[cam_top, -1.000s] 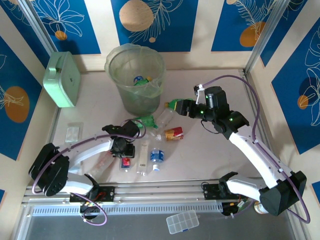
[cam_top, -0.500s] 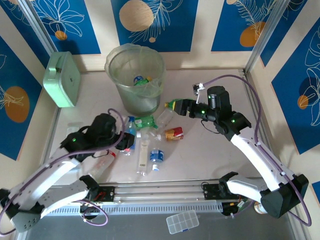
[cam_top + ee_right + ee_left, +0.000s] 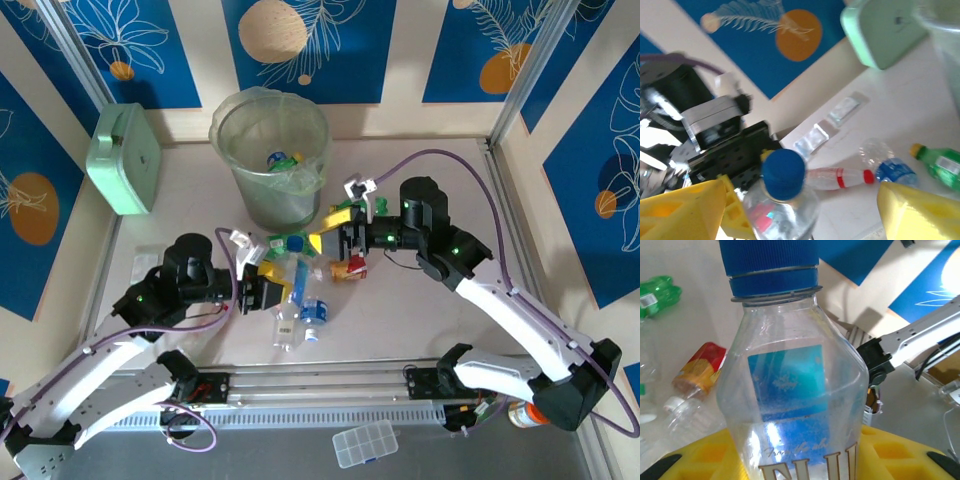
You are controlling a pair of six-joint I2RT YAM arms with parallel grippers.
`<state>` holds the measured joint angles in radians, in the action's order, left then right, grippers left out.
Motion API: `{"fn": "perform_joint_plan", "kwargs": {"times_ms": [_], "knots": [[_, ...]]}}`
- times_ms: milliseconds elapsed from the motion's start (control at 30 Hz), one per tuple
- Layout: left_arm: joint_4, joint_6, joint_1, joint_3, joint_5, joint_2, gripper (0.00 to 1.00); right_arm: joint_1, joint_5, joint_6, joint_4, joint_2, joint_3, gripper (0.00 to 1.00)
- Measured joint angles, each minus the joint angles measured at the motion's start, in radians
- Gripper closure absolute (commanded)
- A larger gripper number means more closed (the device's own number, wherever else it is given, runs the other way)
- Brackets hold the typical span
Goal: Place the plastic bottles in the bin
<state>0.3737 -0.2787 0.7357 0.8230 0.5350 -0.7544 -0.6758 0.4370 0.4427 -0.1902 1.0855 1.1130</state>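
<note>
My left gripper [image 3: 272, 283] [image 3: 800, 460] is shut on a clear plastic bottle [image 3: 790, 375] with a blue cap [image 3: 297, 243] and blue label, held upright between the yellow fingers. My right gripper [image 3: 328, 230] [image 3: 800, 210] is open, its fingers standing either side of that bottle [image 3: 782, 205] without touching it. The bin [image 3: 270, 190] [image 3: 945, 25] stands behind, with bottles inside. More bottles lie on the table: a green one [image 3: 940, 162] [image 3: 657, 290], a red-labelled one [image 3: 350, 267] [image 3: 697, 365], a red-capped one [image 3: 840, 178] and a blue-labelled one [image 3: 313, 315].
A mint-green square box [image 3: 125, 160] [image 3: 880, 30] leans at the far left wall. Clear packets [image 3: 148, 265] [image 3: 840, 110] lie left of the arms. A small clear organiser case [image 3: 365, 442] sits below the rail at the near edge.
The left arm lifted the blue-capped bottle off the table and turned toward the middle. The right gripper opened and swung left and down toward the left gripper.
</note>
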Motion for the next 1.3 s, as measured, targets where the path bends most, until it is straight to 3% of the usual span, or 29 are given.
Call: {"fn": "perform_joint_plan", "kwargs": {"times_ms": [500, 767, 1000, 1100, 1300], "knots": [[-0.055, 0.000, 0.000, 0.000, 0.095, -0.002, 0.59, -0.091, 0.023, -0.098, -0.064, 0.134, 0.130, 0.23], [-0.058, -0.001, 0.000, -0.003, 0.093, -0.002, 0.58, -0.091, 0.056, -0.064, -0.074, 0.178, 0.148, 0.57], [-0.049, -0.001, 0.000, -0.005, 0.083, 0.000, 0.57, -0.091, 0.100, -0.039, -0.072, 0.190, 0.157, 0.79], [-0.047, -0.002, 0.000, -0.007, 0.081, 0.002, 0.51, -0.091, 0.105, -0.034, -0.072, 0.194, 0.157, 0.87], [-0.049, -0.017, 0.000, -0.014, 0.057, 0.014, 0.20, -0.090, 0.106, -0.027, -0.073, 0.195, 0.157, 0.92]]}}
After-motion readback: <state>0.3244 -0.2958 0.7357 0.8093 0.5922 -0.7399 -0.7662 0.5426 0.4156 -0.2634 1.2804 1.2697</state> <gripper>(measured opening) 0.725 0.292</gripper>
